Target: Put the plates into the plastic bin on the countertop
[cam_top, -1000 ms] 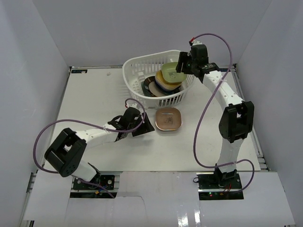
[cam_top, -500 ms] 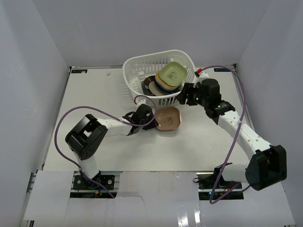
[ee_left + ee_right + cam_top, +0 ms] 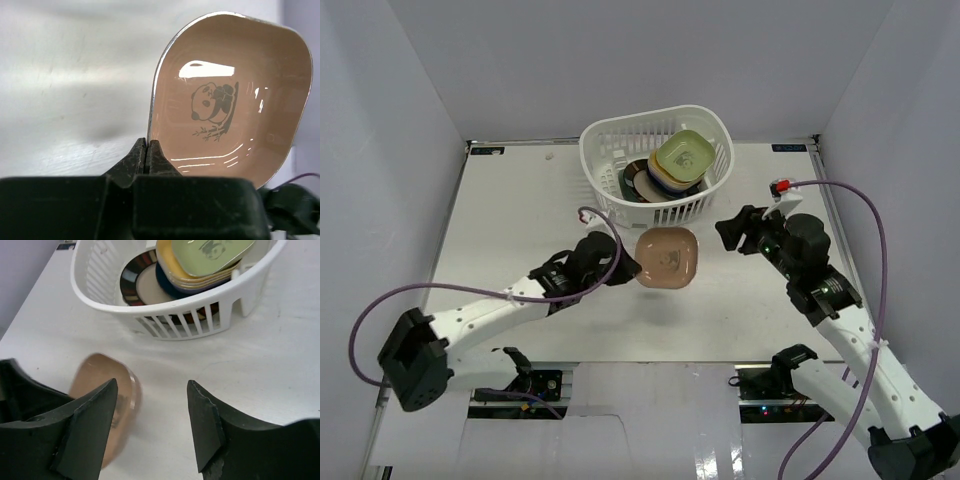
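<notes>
Lifted off the countertop (image 3: pixel 510 220) since half a second ago, the brown dish (image 3: pixel 667 257) now hangs tilted from the left gripper (image 3: pixel 626 268), while the right gripper (image 3: pixel 730 232) has drawn back from the bin (image 3: pixel 660 210) toward its own base.

The left gripper's fingers (image 3: pixel 148 150) are pressed together on the dish's near rim, with only the thin edge between them. The dish rises up and away from those fingertips, its hollow face turned to the wrist camera. It is a rounded square, glossy light brown with a pale rim, and a small dark grey panda on a sprig is printed in the middle.

The right gripper (image 3: pixel 152 385) is spread wide and holds nothing. The bin stands straight ahead of its fingers, beyond a stretch of bare table. The brown dish (image 3: pixel 107 410) shows blurred, partly behind its left finger.

The bin is white, with slotted sides. Inside it, a green dish (image 3: pixel 684 153) lies on top of a stack of yellow, cream and dark blue ones, which leans on a dark-rimmed round plate (image 3: pixel 638 180).
</notes>
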Tool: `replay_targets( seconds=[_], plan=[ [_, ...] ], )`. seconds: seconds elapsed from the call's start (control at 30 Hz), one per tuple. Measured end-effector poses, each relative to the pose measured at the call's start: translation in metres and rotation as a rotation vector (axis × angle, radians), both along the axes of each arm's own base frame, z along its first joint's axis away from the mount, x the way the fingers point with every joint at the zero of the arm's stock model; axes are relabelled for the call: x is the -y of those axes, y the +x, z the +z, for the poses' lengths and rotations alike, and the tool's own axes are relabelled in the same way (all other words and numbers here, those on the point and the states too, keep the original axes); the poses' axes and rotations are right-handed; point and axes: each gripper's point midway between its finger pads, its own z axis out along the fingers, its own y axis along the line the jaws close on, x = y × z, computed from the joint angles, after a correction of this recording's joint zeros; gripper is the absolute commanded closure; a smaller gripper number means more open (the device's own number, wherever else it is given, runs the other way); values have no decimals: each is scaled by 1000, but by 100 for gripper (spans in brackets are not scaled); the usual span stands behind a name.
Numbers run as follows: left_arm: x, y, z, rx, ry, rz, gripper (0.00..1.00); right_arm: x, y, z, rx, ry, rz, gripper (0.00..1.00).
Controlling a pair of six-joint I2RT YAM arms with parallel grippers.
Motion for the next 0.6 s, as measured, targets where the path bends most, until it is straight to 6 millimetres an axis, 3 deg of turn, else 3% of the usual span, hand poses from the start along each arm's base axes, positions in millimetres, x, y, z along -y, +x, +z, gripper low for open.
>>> replay_targets(
  seconds=[0.03,0.17,0.23,0.3,0.37,0.47,0.6],
  plan=[
    [-2,1,24,41,-34,8,100,6,-4,5,24,6,-22,45],
    [8,30,121,206,-109,52,100,23,-16,-4,36,13,-86,92],
    [22,56,165,288,-123,71,100,26,-20,-22,-3,2,-95,92],
    [39,86,195,353,-125,88,100,27,-25,-43,-59,-10,-98,92],
    [55,117,202,383,-96,106,100,28,-32,-65,-113,-24,-93,91],
    [73,163,184,373,-44,126,100,31,-44,-82,-158,-30,-83,89],
    [85,239,113,293,71,173,100,31,-53,-79,-153,-22,-66,88]
  ],
)
